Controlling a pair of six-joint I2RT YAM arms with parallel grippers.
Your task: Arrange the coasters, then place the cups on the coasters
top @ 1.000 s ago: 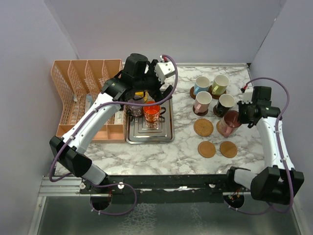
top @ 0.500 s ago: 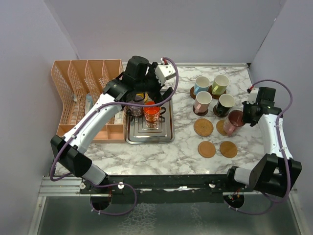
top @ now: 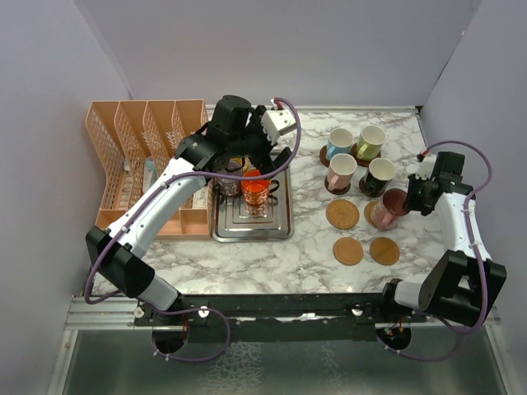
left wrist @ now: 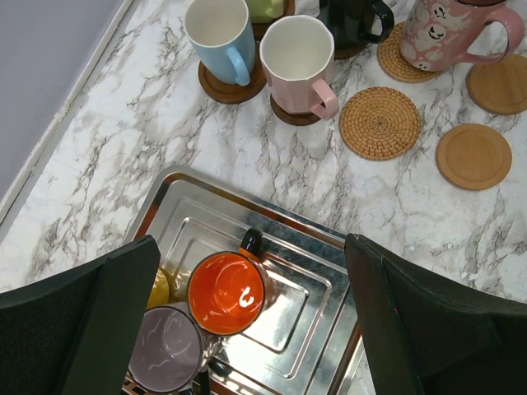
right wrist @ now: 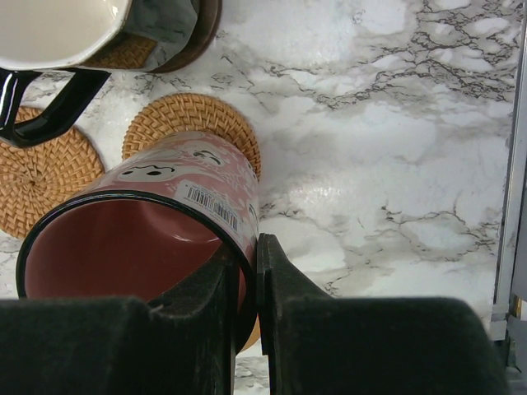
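While the right gripper (right wrist: 245, 257) pinches the pink mug (right wrist: 156, 185) by its rim, the mug tilts, base over the woven coaster (right wrist: 191, 115); the left gripper (left wrist: 251, 247) hangs wide open above the orange cup (left wrist: 226, 292).

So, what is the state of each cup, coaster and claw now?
left claw, open over tray
right claw, shut on ghost cup
ghost cup, tilted, gripped by rim
blue cup, upright on coaster
pink cup, upright on coaster
black cup, upright on coaster
light green cup, upright on coaster
orange cup, upright in tray
purple cup, upright in tray
yellow cup, in tray, mostly hidden
woven coaster, bare
two wooden coasters, bare
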